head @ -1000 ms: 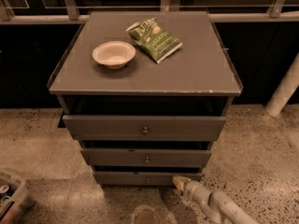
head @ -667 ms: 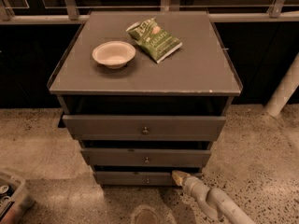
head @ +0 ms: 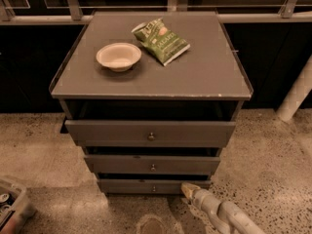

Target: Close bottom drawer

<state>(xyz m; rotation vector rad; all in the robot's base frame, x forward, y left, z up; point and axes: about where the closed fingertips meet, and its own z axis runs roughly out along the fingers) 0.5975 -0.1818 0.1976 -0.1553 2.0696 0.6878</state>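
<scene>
The bottom drawer point(head: 131, 186) is the lowest and narrowest of three dark grey-brown drawer fronts, with a small round knob point(head: 154, 188). It stands slightly out from the cabinet, with a dark gap above it. My gripper point(head: 186, 187) comes in from the lower right on a pale arm. Its tip is at the right part of the bottom drawer's front panel, touching or nearly touching it, to the right of the knob.
The middle drawer point(head: 152, 164) and the top drawer point(head: 150, 132) stand further out. On the cabinet top point(head: 204, 72) are a white bowl point(head: 118, 56) and a green chip bag point(head: 161, 40). A bin point(head: 10, 204) sits at the lower left on the speckled floor. A white post point(head: 296, 91) stands at right.
My gripper has barely moved and is still at the bottom drawer's front. The drawers look unchanged.
</scene>
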